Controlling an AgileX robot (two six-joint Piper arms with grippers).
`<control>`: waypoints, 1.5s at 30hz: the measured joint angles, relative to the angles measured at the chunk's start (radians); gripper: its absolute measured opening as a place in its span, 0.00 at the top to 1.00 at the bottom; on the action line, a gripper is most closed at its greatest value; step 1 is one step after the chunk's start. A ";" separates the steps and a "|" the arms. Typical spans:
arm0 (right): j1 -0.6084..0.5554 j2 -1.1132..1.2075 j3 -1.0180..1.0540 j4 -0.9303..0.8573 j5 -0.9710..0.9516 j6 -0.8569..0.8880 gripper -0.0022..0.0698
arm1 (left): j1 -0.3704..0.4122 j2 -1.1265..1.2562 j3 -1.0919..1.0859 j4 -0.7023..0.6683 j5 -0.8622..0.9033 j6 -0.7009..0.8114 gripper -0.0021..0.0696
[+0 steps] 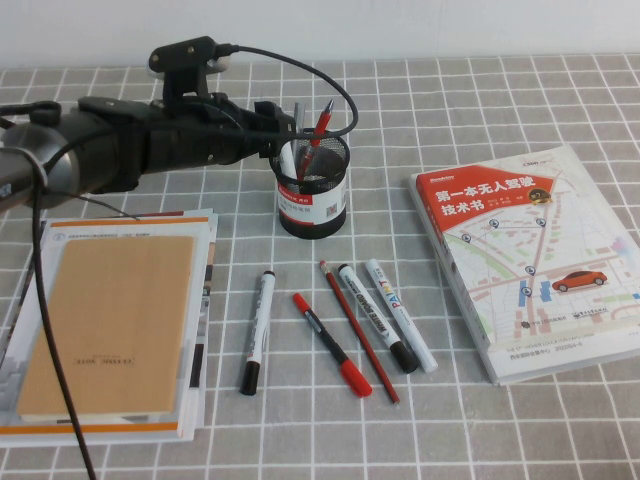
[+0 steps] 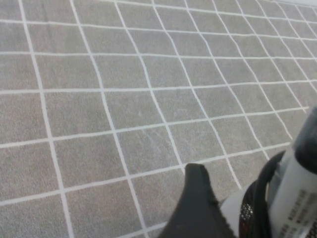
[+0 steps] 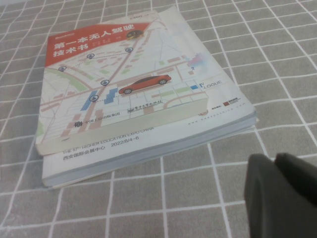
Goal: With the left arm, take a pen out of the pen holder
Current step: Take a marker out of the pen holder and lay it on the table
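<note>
The red pen (image 1: 322, 122) stands tilted in the mesh pen holder (image 1: 312, 188), upper centre of the high view, its top free to grab. The left tool (image 1: 284, 124) hangs at the rim; whether it is spread or pinching, I cannot tell. The right tool (image 3: 282, 198), pressed together, is parked by the book (image 3: 133, 89), out of the way

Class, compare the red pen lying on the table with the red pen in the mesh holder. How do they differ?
The table pen lies flat among other pens; the holder pen stands tilted. The table pen is apart from the left tool; the holder pen is right beside it. Both are partly red. The right tool is near the book.
</note>
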 joint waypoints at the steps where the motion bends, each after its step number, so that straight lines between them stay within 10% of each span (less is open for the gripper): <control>1: 0.000 0.000 0.000 0.000 0.000 0.000 0.99 | 0.000 0.007 -0.005 -0.002 0.000 0.000 0.35; 12: 0.000 0.000 0.000 0.002 0.000 0.000 0.99 | 0.000 0.009 -0.019 -0.025 -0.008 0.000 0.78; 45: 0.000 0.000 0.000 0.004 0.000 0.000 0.99 | -0.053 -0.606 0.305 -0.044 -0.188 0.130 0.79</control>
